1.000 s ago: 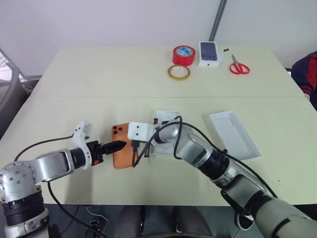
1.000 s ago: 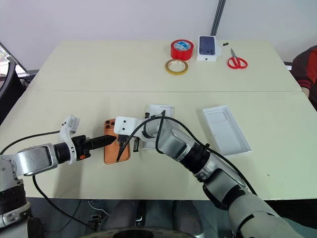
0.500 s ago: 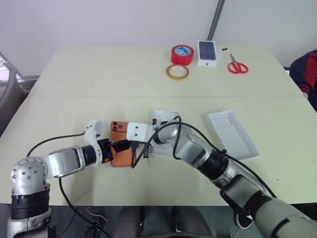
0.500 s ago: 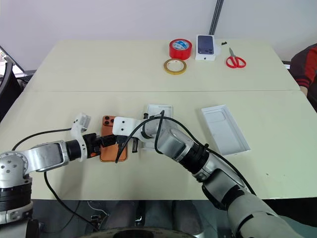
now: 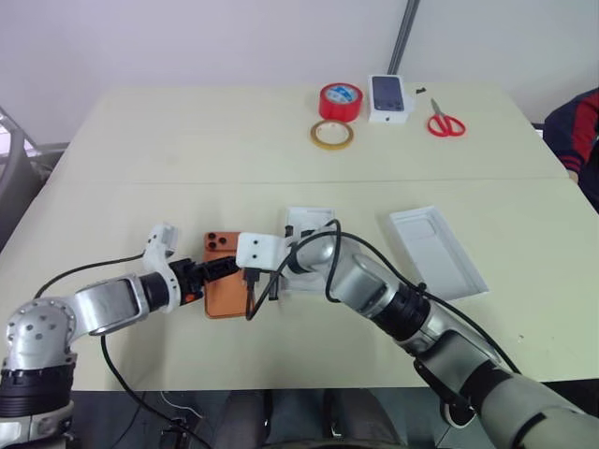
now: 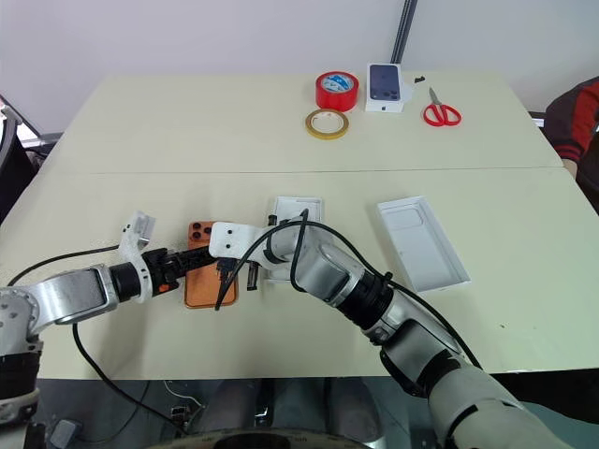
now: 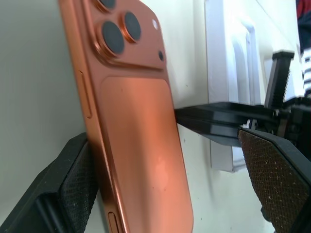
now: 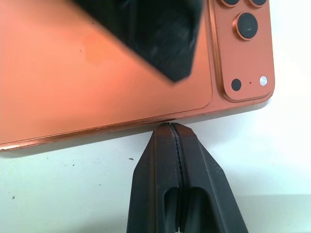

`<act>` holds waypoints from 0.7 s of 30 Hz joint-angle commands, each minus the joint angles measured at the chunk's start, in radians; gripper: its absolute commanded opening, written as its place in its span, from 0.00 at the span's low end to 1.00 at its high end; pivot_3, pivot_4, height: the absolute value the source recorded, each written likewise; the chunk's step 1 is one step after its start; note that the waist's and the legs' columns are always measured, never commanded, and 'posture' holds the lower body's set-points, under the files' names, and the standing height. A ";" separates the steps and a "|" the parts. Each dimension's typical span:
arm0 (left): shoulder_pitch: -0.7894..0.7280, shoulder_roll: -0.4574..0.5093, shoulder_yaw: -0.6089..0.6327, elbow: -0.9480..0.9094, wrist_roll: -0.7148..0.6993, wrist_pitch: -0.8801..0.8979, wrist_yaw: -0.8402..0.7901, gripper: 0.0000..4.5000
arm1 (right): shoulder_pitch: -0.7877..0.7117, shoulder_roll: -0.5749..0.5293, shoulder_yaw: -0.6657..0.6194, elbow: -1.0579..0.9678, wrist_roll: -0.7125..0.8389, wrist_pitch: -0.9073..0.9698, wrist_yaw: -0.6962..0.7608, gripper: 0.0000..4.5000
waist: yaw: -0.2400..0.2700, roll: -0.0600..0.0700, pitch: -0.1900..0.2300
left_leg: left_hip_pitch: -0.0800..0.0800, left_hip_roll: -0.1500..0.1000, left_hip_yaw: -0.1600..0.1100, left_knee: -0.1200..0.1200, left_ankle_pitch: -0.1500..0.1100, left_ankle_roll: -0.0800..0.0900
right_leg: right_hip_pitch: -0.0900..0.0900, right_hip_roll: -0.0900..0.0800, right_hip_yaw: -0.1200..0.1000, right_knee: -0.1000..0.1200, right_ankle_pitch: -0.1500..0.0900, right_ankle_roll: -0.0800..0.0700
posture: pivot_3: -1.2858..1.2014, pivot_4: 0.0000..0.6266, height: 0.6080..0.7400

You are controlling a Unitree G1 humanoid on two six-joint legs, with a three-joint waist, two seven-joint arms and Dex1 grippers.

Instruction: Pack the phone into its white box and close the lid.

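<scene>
Head view: phone (image 5: 225, 285) lies back-up on the table (image 5: 187, 140), tray (image 5: 438, 253) well apart at its 3 o'clock. Left wrist view: left gripper (image 7: 170, 184) spread wide, straddling the phone, one pad (image 7: 80, 187) against its edge. Right wrist view: right gripper (image 8: 176, 133) pressed together, tips touching the phone's long edge.

Both arms are silver-grey metal with black joint bands and loose black cables. Each wrist carries a white camera mount. The left gripper (image 5: 213, 269) shows an orange accent and textured black pads (image 7: 75, 187); the right gripper (image 8: 176, 133) has smooth tapered black fingers.
</scene>
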 commanded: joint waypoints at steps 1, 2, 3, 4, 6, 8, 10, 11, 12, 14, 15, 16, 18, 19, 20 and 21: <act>0.035 0.008 0.000 0.005 -0.022 -0.031 0.028 0.94 | 0.010 0.008 0.011 -0.031 0.004 0.000 0.012 0.00 | -0.001 0.000 0.000 | 0.000 0.000 0.000 0.000 0.000 0.000 | 0.000 0.000 0.000 0.000 0.000 0.000 | 0.52 0.24 1.00; 0.042 0.005 0.001 0.007 -0.033 -0.044 0.035 0.87 | 0.010 0.007 0.011 -0.033 0.003 -0.001 0.012 0.00 | -0.002 0.000 0.000 | 0.000 0.000 0.000 0.000 0.000 0.000 | 0.000 0.000 0.000 0.000 0.000 0.000 | 0.52 0.24 1.00; 0.047 0.005 0.002 0.008 -0.042 -0.054 0.040 0.81 | 0.010 0.007 0.011 -0.033 0.003 -0.001 0.012 0.00 | -0.003 0.000 0.000 | 0.000 0.000 0.000 0.000 0.000 0.000 | 0.000 0.000 0.000 0.000 0.000 0.000 | 0.52 0.24 1.00; 0.052 0.006 0.002 0.009 -0.054 -0.062 0.044 0.71 | 0.010 0.006 0.011 -0.033 0.002 -0.001 0.012 0.00 | -0.005 0.000 0.000 | 0.000 0.000 0.000 0.000 0.000 0.000 | 0.000 0.000 0.000 0.000 0.000 0.000 | 0.52 0.24 1.00; 0.063 0.009 0.007 0.009 -0.084 -0.079 0.046 0.48 | 0.012 0.004 0.012 -0.038 0.002 0.001 0.012 0.00 | -0.009 0.000 0.000 | 0.000 0.000 0.000 0.000 -0.001 0.001 | 0.000 0.000 0.000 0.000 0.000 0.000 | 0.52 0.24 1.00; 0.071 0.009 0.014 0.015 -0.121 -0.098 0.051 0.48 | 0.013 0.003 0.012 -0.041 0.001 0.003 0.012 0.00 | -0.009 0.000 0.000 | -0.001 0.000 0.000 0.000 -0.001 0.002 | -0.001 0.000 0.000 0.000 0.000 0.000 | 0.52 0.24 1.00; 0.075 0.018 0.015 0.024 -0.137 -0.105 0.051 0.48 | 0.013 0.001 0.013 -0.043 -0.001 0.002 0.011 0.00 | -0.010 0.000 0.000 | -0.002 0.000 0.000 0.000 -0.001 0.002 | -0.001 0.000 0.000 0.000 0.000 0.000 | 0.52 0.24 1.00; 0.079 0.024 0.013 0.027 -0.140 -0.107 0.053 0.48 | 0.013 0.000 0.014 -0.046 -0.003 0.001 0.011 0.00 | -0.012 0.000 0.000 | -0.002 0.000 0.000 0.000 -0.001 0.001 | -0.001 0.000 0.000 0.000 0.000 0.000 | 0.52 0.24 1.00; 0.082 0.027 0.010 0.029 -0.144 -0.109 0.054 0.48 | 0.012 -0.002 0.014 -0.047 -0.005 -0.001 0.011 0.00 | -0.013 0.000 0.000 | -0.002 0.000 0.000 0.000 -0.001 0.001 | -0.002 0.000 0.000 0.000 0.000 0.000 | 0.52 0.24 1.00; 0.089 0.033 0.003 0.027 -0.151 -0.111 0.054 0.48 | 0.009 -0.007 0.009 -0.055 -0.005 -0.006 0.012 0.00 | -0.014 0.000 0.001 | -0.002 0.000 0.000 0.000 -0.001 0.001 | -0.002 0.000 0.000 0.000 0.000 0.000 | 0.52 0.24 1.00; 0.092 0.035 0.000 0.027 -0.154 -0.113 0.055 0.48 | 0.007 -0.010 0.004 -0.060 -0.005 -0.008 0.011 0.00 | -0.014 0.000 0.001 | -0.003 0.000 0.000 0.000 -0.001 0.001 | -0.002 0.000 0.000 0.000 0.000 0.000 | 0.52 0.24 1.00; 0.095 0.036 -0.001 0.026 -0.158 -0.117 0.056 0.42 | 0.005 -0.011 -0.008 -0.070 0.002 0.000 0.012 0.00 | -0.015 0.000 0.001 | -0.003 0.000 0.000 0.000 -0.001 0.001 | -0.003 0.000 0.000 0.000 0.000 0.000 | 0.52 0.24 1.00; 0.103 0.033 0.006 0.021 -0.169 -0.131 0.058 0.27 | 0.002 -0.015 -0.044 -0.105 0.021 0.022 0.015 0.00 | -0.015 0.000 0.001 | -0.003 0.000 0.000 0.000 -0.001 0.001 | -0.003 0.000 0.000 0.000 0.000 0.000 | 0.52 0.24 1.00; 0.106 0.030 0.013 0.017 -0.176 -0.143 0.058 0.16 | 0.003 -0.016 -0.067 -0.124 0.034 0.035 0.015 0.00 | -0.011 -0.001 0.001 | -0.004 0.000 0.000 0.000 -0.001 0.001 | -0.004 0.000 0.000 0.000 0.000 0.000 | 0.52 0.24 1.00; 0.103 0.028 0.027 0.009 -0.193 -0.157 0.051 0.07 | 0.011 -0.020 -0.108 -0.160 0.057 0.040 0.012 0.00 | -0.009 -0.001 0.001 | -0.004 0.000 -0.001 0.000 -0.001 0.001 | -0.004 -0.001 -0.001 0.000 0.000 0.000 | 0.52 0.24 1.00; 0.102 0.027 0.035 0.002 -0.205 -0.169 0.045 0.07 | 0.018 -0.024 -0.136 -0.185 0.073 0.045 0.009 0.00 | -0.010 0.000 0.001 | -0.004 0.000 -0.001 0.000 0.000 0.001 | -0.004 -0.001 -0.001 0.000 0.000 0.000 | 0.52 0.24 1.00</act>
